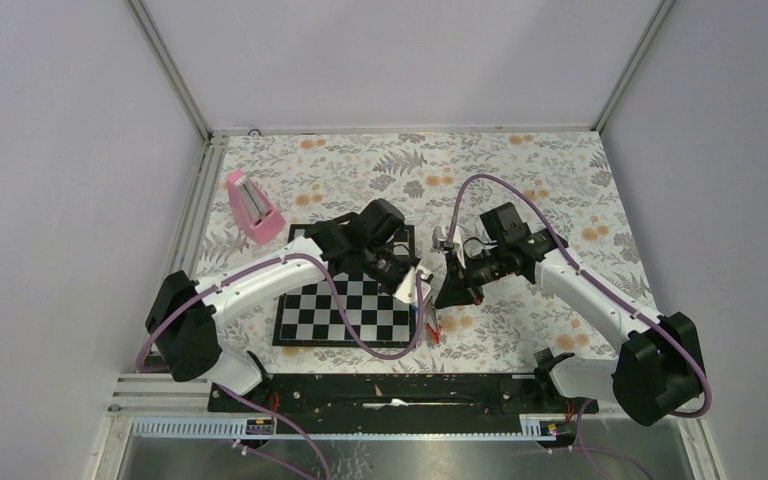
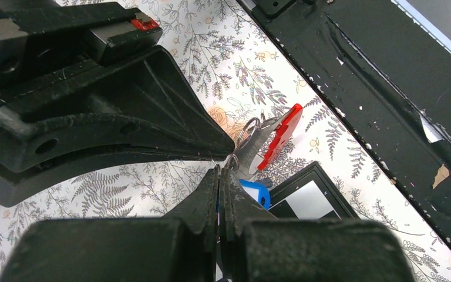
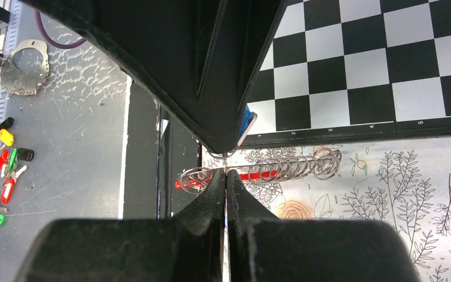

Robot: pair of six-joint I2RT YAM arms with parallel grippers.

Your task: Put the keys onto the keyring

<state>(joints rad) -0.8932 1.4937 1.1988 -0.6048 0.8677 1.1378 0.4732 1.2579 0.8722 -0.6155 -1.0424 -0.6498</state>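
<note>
Left claw [image 2: 222, 173] pressed together, tip meeting right claw [image 3: 226, 175], likewise pressed together. Thin wire keyring with white-and-red fob [image 2: 273, 141] at both tips; pinch unclear. Blue-tagged key [image 2: 257, 192] just beside left claw.

Thin keyring [image 2: 248, 136] (red-and-white fob [image 2: 277, 136] attached) sits just beside the blue-tagged key [image 2: 257, 191].

White shells between black joints form the left arm [image 1: 250, 282] and right arm [image 1: 592, 292]; purple cables [image 1: 488, 178] trail behind the left claw [image 2: 220, 175] and right claw [image 3: 226, 175], whose scuffed black fingers [image 2: 202, 202] taper to wedges.
</note>
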